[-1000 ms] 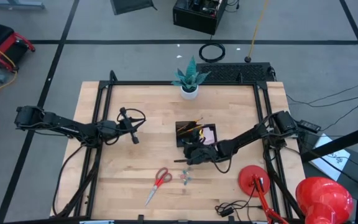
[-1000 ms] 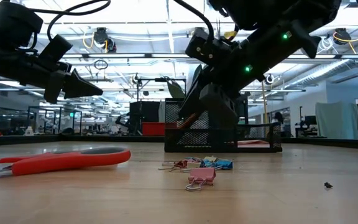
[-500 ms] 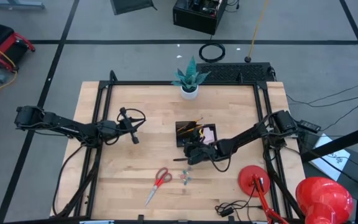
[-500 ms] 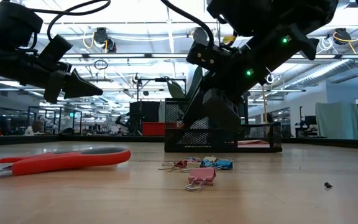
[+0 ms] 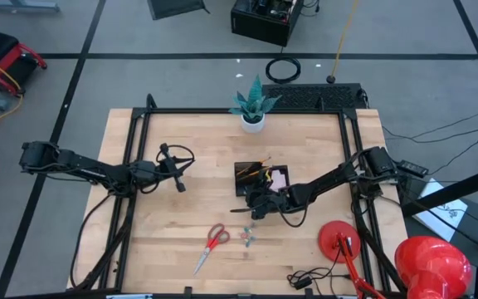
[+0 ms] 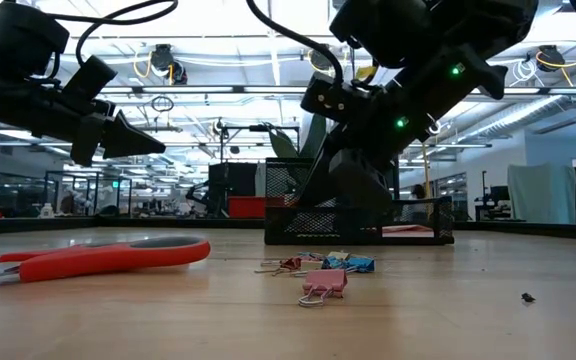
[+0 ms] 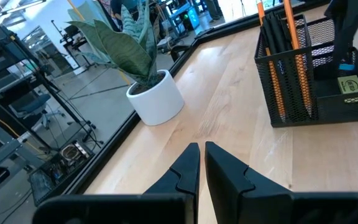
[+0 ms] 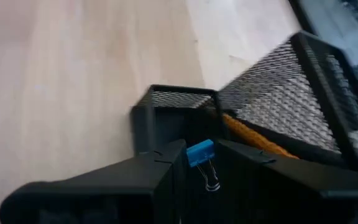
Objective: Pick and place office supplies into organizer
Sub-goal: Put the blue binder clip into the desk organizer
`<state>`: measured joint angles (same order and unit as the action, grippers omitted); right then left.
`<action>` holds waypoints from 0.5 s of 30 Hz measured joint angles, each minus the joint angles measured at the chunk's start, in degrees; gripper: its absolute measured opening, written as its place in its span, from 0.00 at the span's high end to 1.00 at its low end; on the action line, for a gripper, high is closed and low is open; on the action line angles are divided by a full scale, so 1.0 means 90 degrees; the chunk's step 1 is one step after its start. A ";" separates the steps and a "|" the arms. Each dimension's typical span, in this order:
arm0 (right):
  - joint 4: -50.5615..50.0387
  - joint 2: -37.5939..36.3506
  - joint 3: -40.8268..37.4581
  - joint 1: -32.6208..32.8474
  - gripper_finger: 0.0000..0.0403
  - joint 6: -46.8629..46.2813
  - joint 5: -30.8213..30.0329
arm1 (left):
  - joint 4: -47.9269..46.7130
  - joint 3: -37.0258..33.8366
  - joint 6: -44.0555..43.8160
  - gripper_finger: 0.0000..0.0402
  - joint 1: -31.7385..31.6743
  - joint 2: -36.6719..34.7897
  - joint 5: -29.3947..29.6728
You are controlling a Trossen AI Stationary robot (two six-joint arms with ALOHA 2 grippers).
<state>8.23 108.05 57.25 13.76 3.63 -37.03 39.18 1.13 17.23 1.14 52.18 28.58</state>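
Note:
The black mesh organizer [image 5: 260, 178] stands mid-table with black pens, orange pencils [image 7: 277, 74] and a pink pad [image 5: 280, 178] in it. My right gripper [image 8: 197, 157] reaches into it at its near side, shut on a small blue binder clip [image 8: 200, 152]. More clips [image 6: 320, 266] lie in a cluster on the wood, a pink one [image 6: 323, 284] nearest. The red-handled scissors [image 5: 213, 242] lie flat, left of the clips. My left gripper [image 7: 201, 153] waits shut over the table's left part [image 5: 178, 179]. My right gripper pinches the blue clip by its blue body [image 8: 199, 149] between the two fingers. Its wire loops [image 8: 211, 180] stick out free from the body. The clip is lifted clear of the table, with the organizer's mesh wall [image 8: 272, 93] just beyond it.
A white plant pot [image 5: 252, 122] stands at the far edge behind the organizer. A red lamp base [image 5: 339, 241] and cables sit at the near right. Bare wood lies between my left gripper and the organizer.
My right gripper has crept a little toward the organizer and sunk slightly. The scissors and the clips on the table lie as before.

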 joint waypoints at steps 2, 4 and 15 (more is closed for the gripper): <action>0.0005 0.0000 0.0000 -0.0035 0.83 -0.0054 0.0149 | 0.0000 0.0000 0.0000 0.92 -0.0002 -0.0001 0.0000; -0.0007 0.0000 0.0000 -0.0072 0.83 -0.0152 0.0150 | -0.0002 0.0000 0.0002 0.92 0.0000 0.0000 0.0000; -0.0156 0.0000 0.0000 -0.0075 0.82 -0.0264 0.0157 | -0.0012 0.0000 0.0007 0.92 0.0000 -0.0002 0.0002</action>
<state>6.83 108.05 57.25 13.08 1.26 -35.62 39.07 1.13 17.30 1.15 52.16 28.60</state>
